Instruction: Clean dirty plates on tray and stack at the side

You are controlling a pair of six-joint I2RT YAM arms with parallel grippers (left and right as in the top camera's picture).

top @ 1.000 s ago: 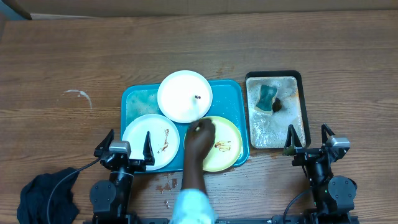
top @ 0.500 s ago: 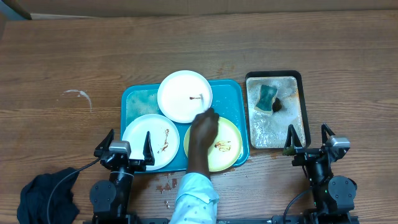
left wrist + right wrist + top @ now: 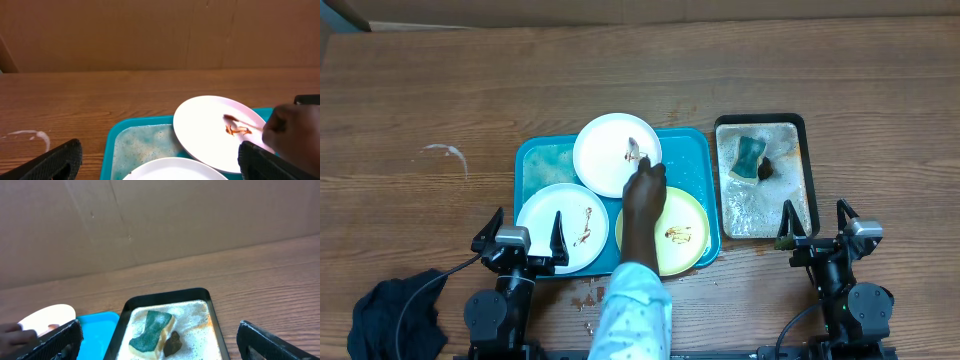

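Three plates lie on the teal tray (image 3: 532, 158): a white plate (image 3: 605, 160) at the back with a brown smear, a white plate (image 3: 555, 222) at the front left with brown streaks, and a yellow-green plate (image 3: 688, 232) at the front right, also smeared. A person's hand (image 3: 642, 192) reaches over the yellow-green plate and touches the back plate. My left gripper (image 3: 525, 232) stands open at the tray's near edge, holding nothing. In the left wrist view the back plate (image 3: 207, 127) and the hand (image 3: 295, 130) show. My right gripper (image 3: 817, 220) is open and holds nothing.
A black tray (image 3: 798, 128) with a stained, silvery bottom stands right of the teal tray, holding a green sponge (image 3: 750, 157) and a brown lump (image 3: 767, 168). A dark cloth (image 3: 395, 310) lies at the front left. A white ring mark (image 3: 445, 152) is on the wood.
The person's hand moved from the yellow-green plate up to the back white plate, where a brown smear has grown. Both arms stayed still.
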